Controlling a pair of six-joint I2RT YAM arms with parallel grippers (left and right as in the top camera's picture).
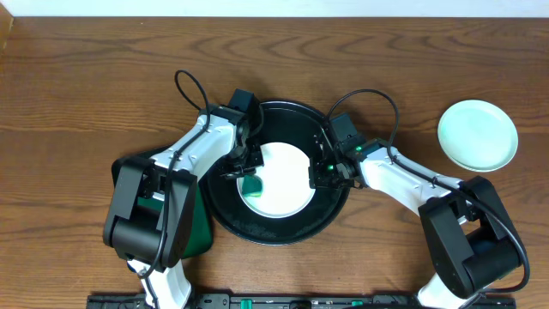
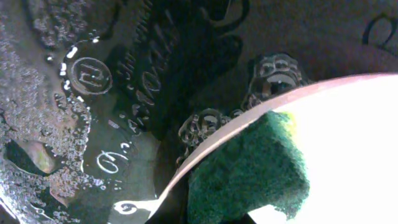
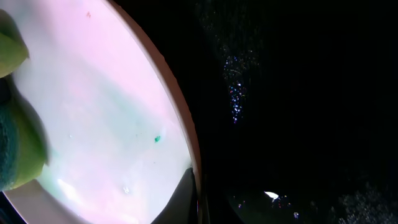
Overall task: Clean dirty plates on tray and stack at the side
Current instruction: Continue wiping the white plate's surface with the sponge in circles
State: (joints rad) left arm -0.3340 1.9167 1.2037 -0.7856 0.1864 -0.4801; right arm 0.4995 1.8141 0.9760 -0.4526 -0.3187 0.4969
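A white plate [image 1: 283,172] lies on the round black tray [image 1: 279,230] at the table's middle. My left gripper [image 1: 246,171] is shut on a green sponge [image 1: 250,184] that presses on the plate's left part. In the left wrist view the sponge [image 2: 249,168] overlaps the plate's rim [image 2: 348,137] above the wet tray [image 2: 93,124]. My right gripper [image 1: 322,174] is shut on the plate's right rim; its dark finger [image 3: 185,194] lies on the plate [image 3: 106,106], which carries a faint teal smear. A clean pale-mint plate [image 1: 478,135] sits on the table at the far right. No third plate shows.
A rectangular dark-green tray [image 1: 202,225] lies under my left arm, left of the round tray. Water droplets cover the round tray's floor. Both arms' cables arch mostly over the table, to the left and right of the round tray's back rim. Bare wooden table [image 1: 86,86] surrounds everything.
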